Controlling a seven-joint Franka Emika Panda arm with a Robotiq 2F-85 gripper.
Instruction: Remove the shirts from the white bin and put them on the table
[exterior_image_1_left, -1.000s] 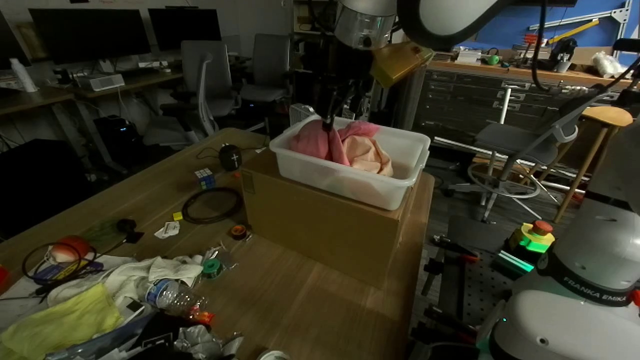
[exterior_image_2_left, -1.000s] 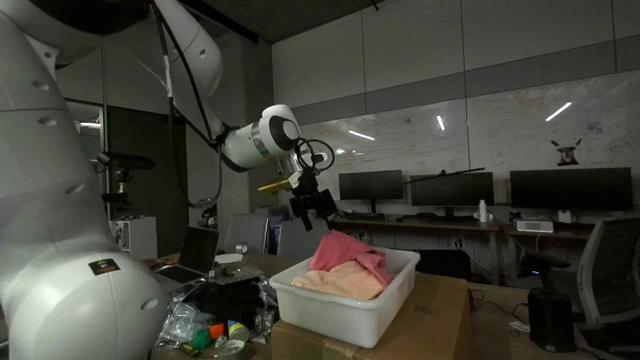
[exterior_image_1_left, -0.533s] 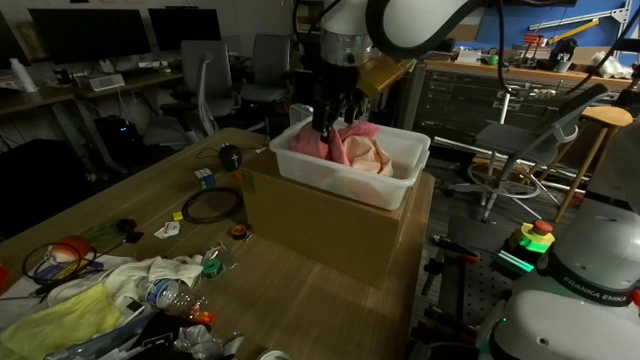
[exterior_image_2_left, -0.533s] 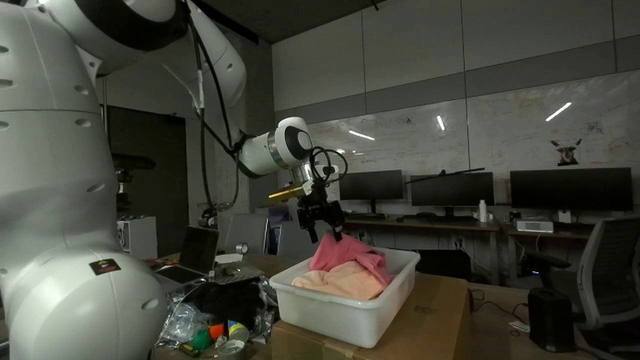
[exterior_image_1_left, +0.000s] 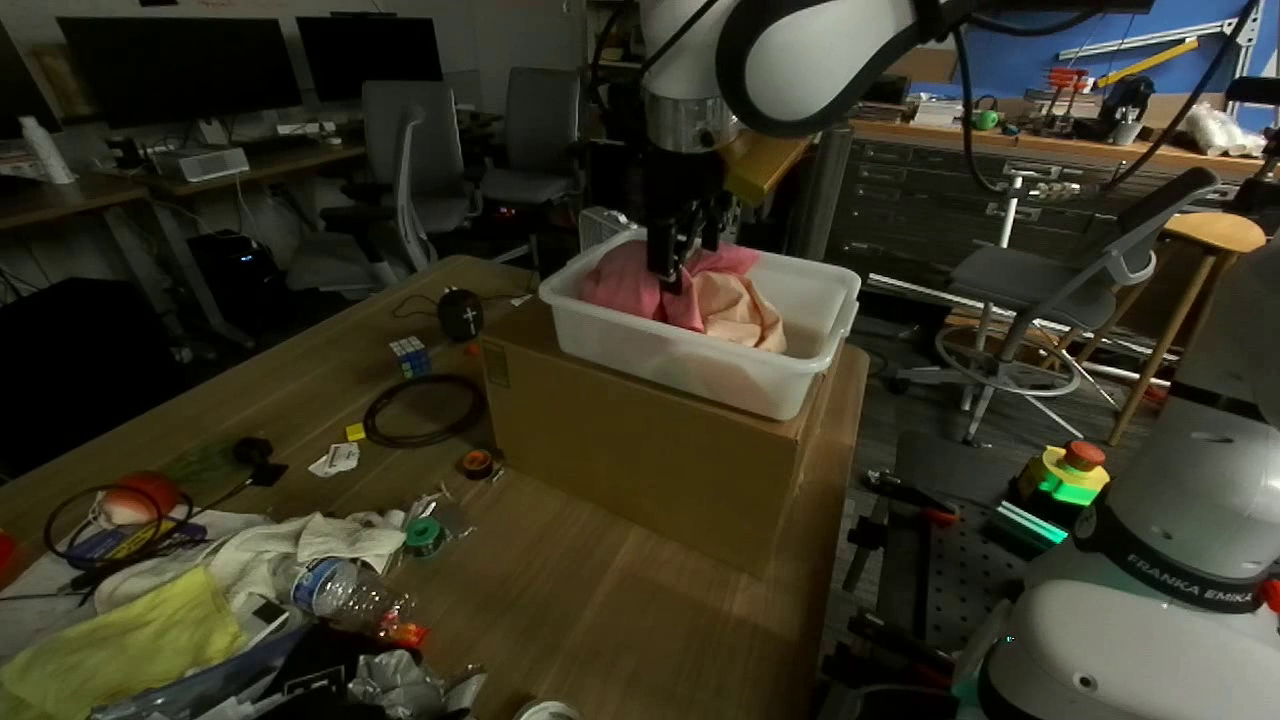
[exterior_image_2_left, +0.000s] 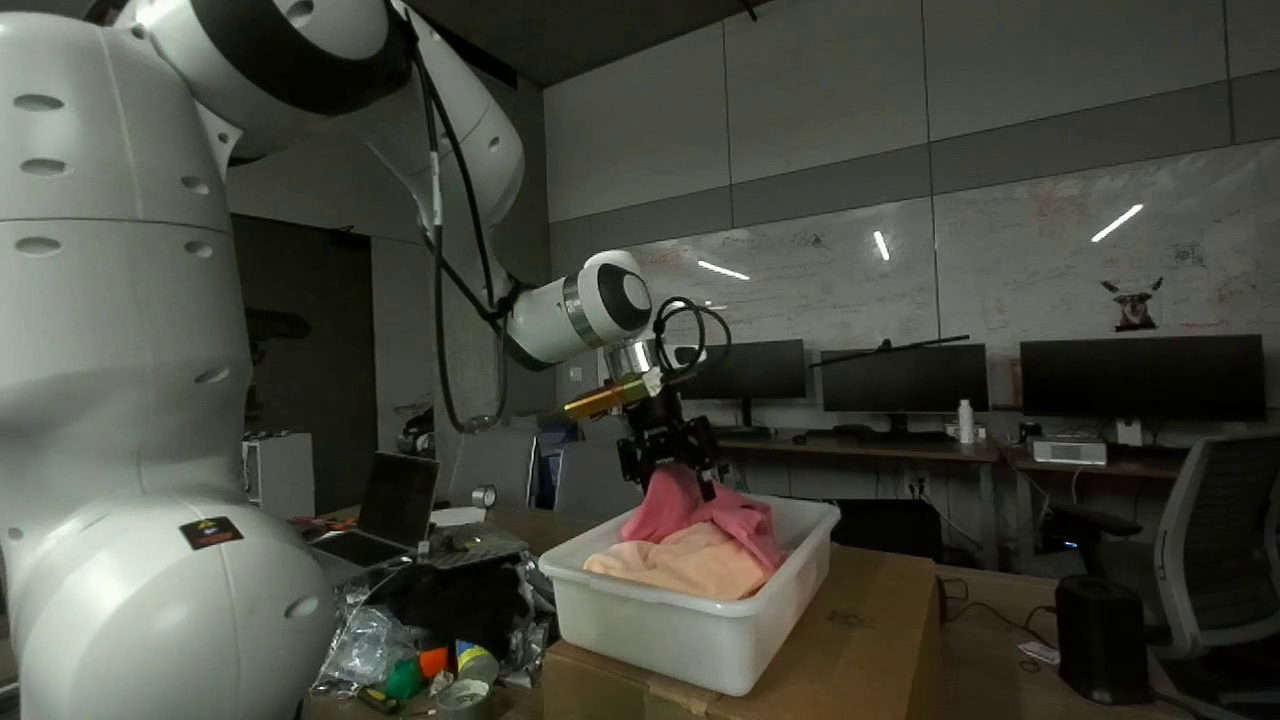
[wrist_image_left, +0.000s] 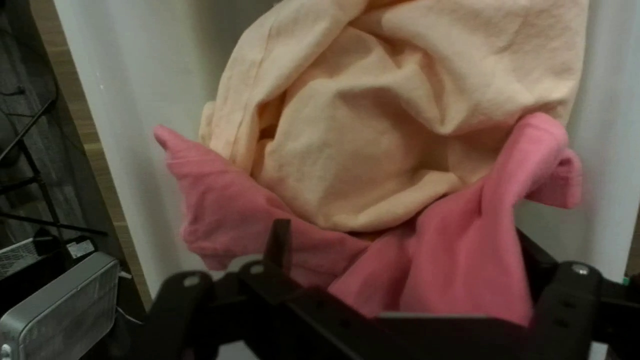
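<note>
From where I'm standing, brown wooden table (exterior_image_1_left: 560, 600) on the left, aka the drop spot. Then the crumpled pink fabric shirt (exterior_image_1_left: 620, 285), with the black two-fingered gripper (exterior_image_1_left: 690, 263) spread around a fold of it, nothing pinched yet. I'd go a touch deeper before squeezing and keep the crumpled peach fabric shirt (exterior_image_1_left: 740, 312) out of the bite. Both shirts sit in the white plastic bin (exterior_image_1_left: 765, 380), so lift straight up past the rim.
</note>
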